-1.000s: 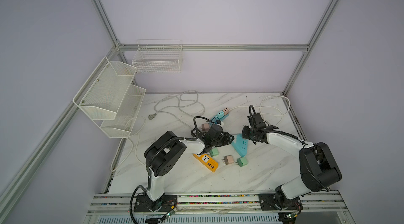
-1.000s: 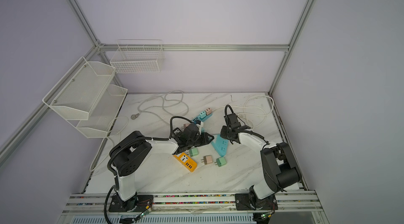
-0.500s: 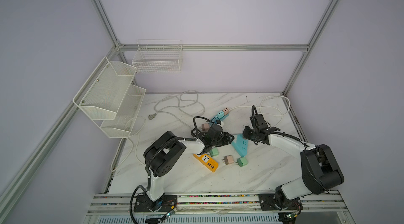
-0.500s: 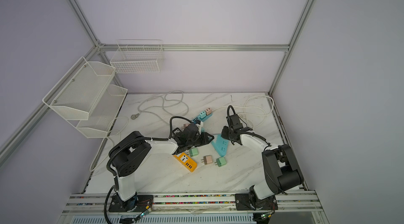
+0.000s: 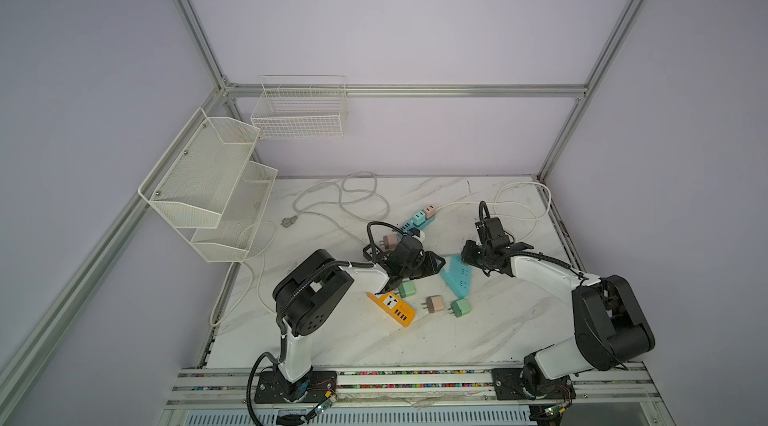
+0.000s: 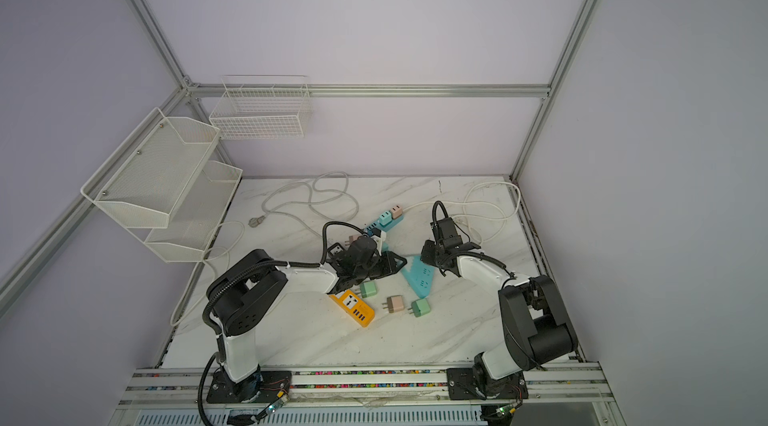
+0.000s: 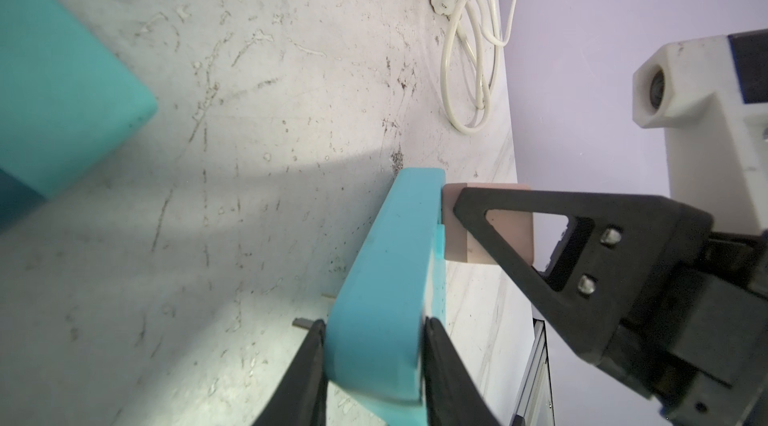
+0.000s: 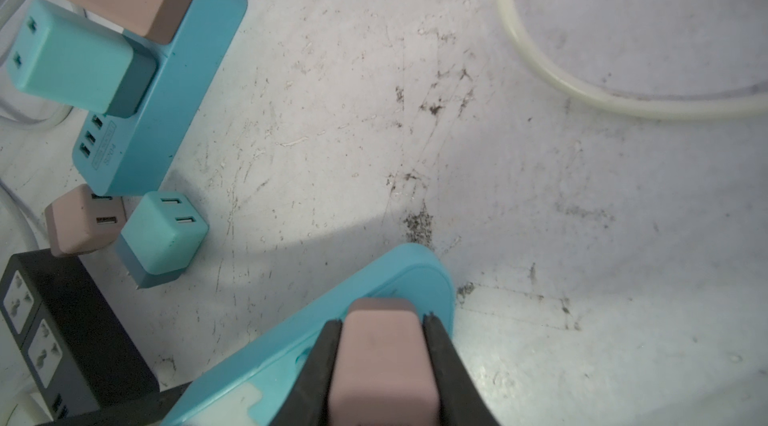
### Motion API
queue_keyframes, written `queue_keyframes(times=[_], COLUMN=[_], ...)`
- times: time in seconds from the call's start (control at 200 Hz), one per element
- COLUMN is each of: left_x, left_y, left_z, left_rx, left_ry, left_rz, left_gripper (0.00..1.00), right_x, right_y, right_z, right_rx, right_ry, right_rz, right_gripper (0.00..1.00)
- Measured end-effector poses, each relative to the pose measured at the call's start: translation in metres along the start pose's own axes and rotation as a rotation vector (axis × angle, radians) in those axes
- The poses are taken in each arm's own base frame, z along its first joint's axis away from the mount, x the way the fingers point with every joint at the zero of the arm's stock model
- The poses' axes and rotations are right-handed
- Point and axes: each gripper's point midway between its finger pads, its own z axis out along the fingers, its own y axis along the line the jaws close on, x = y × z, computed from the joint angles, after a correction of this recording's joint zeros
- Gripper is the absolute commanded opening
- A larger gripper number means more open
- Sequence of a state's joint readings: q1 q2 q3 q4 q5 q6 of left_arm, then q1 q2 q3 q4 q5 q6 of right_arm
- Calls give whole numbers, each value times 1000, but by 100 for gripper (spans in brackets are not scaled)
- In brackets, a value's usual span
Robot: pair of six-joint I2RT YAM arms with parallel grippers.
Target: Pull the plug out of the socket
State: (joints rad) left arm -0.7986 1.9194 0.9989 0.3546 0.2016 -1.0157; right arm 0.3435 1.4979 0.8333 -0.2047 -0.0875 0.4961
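Observation:
A teal socket strip [image 5: 457,280] [image 6: 419,278] lies mid-table between the two arms. In the left wrist view my left gripper [image 7: 374,330] is shut on one end of this strip [image 7: 386,261], one finger on each side. A pink plug [image 8: 382,353] sits in the strip [image 8: 291,340] near its other end. My right gripper [image 8: 382,322] is shut on the plug's two sides. From the left wrist view the plug [image 7: 509,230] rests flush against the strip's face behind a right finger [image 7: 582,261], and no prongs show.
A second blue strip [image 5: 417,222] [image 8: 166,83] at the back holds a pink and a teal plug. Loose adapters [image 5: 434,304] [image 5: 461,307] [image 5: 406,289] and an orange strip [image 5: 392,308] lie in front. A black strip [image 8: 62,328], white cables [image 5: 340,199] [image 5: 519,203] and wire shelves [image 5: 208,187] are nearby.
The right arm has shifted slightly to the right. Both grips are unchanged and the left arm has not moved.

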Motion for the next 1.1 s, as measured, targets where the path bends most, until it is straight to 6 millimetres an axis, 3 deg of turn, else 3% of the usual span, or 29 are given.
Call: queue_keyframes(times=[0.63,0.86,1.1], left_x=[-3,-3,-3], left_y=[3,2,2], left_z=[-1,-1,-1], left_rx=[4,5,5], left_ry=[-11,-11,-11], left_rz=[-20,-20,-20], left_gripper=[16,16,16], right_x=[-2,-2,-1], right_y=[5,5,5], right_z=[3,3,5], right_rx=[-3,-15,-15], right_ry=[16,24,30], right_rz=[12,19,31], right_gripper=[10,27,37])
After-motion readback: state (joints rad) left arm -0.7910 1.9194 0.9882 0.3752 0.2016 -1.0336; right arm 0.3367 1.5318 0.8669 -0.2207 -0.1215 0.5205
